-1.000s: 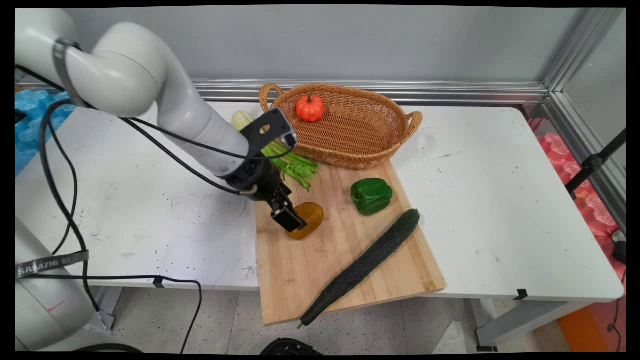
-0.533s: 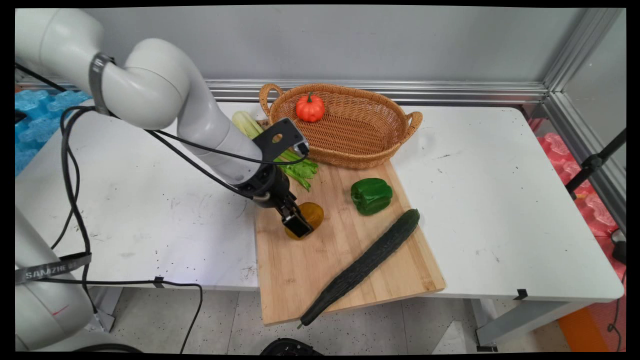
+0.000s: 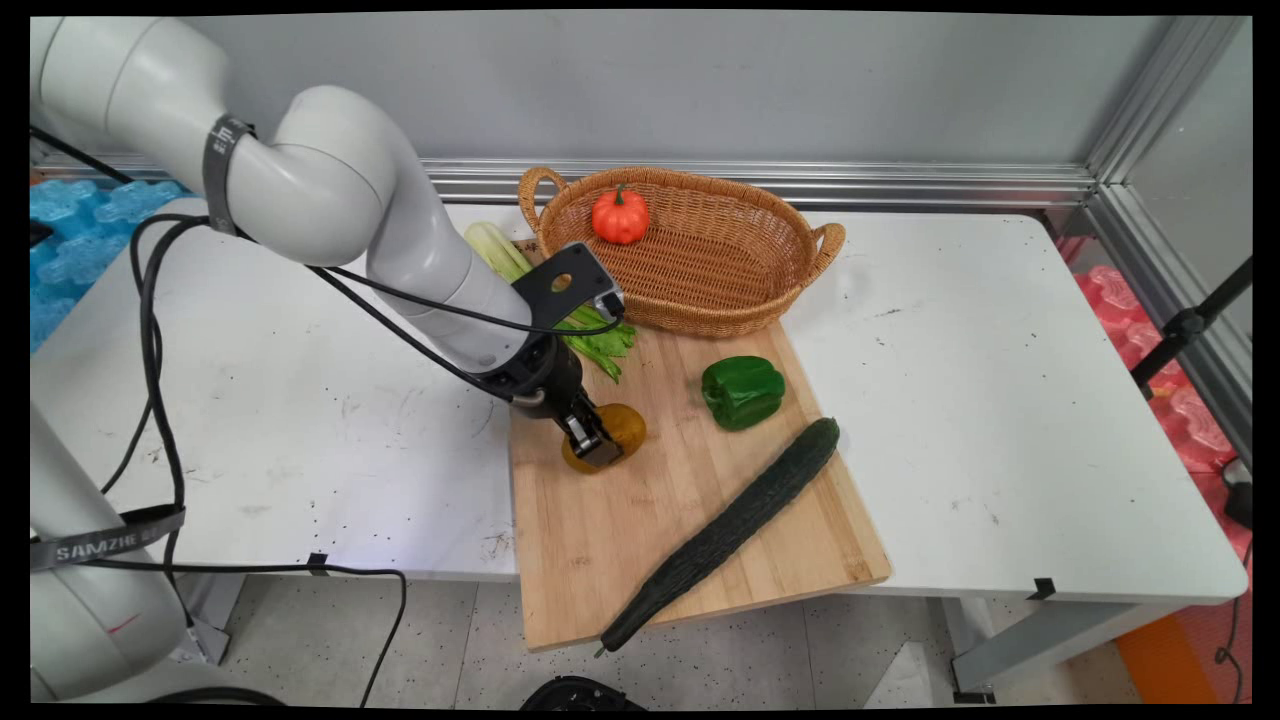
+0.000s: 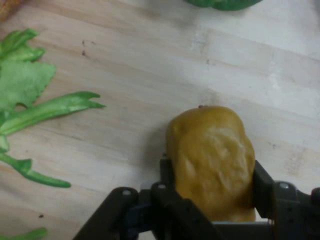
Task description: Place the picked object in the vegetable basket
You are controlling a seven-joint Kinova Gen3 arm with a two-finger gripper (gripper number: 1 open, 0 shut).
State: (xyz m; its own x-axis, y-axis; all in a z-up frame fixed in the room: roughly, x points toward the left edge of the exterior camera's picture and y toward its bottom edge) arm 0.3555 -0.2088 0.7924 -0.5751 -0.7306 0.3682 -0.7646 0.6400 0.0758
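A yellow-brown potato (image 3: 626, 424) lies on the left part of a wooden cutting board (image 3: 600, 545). My gripper (image 3: 597, 448) is down on the potato's near end, slanting in from the left. In the hand view the potato (image 4: 212, 155) fills the space between my two black fingers (image 4: 167, 172), and both press against its sides. The gripper (image 4: 212, 175) is shut on the potato, which still rests on the board (image 4: 150, 65).
Celery (image 3: 590, 338) lies at the board's far left corner, its leaves (image 4: 30, 105) close to my hand. A green bell pepper (image 3: 742, 392) and a long cucumber (image 3: 725, 530) lie to the right. Behind stands a wicker basket (image 3: 700, 318) holding a small orange-red pumpkin (image 3: 620, 215).
The gripper has moved slightly right and down over the potato, and its fingers have drawn together onto it. The other vegetables have not moved.
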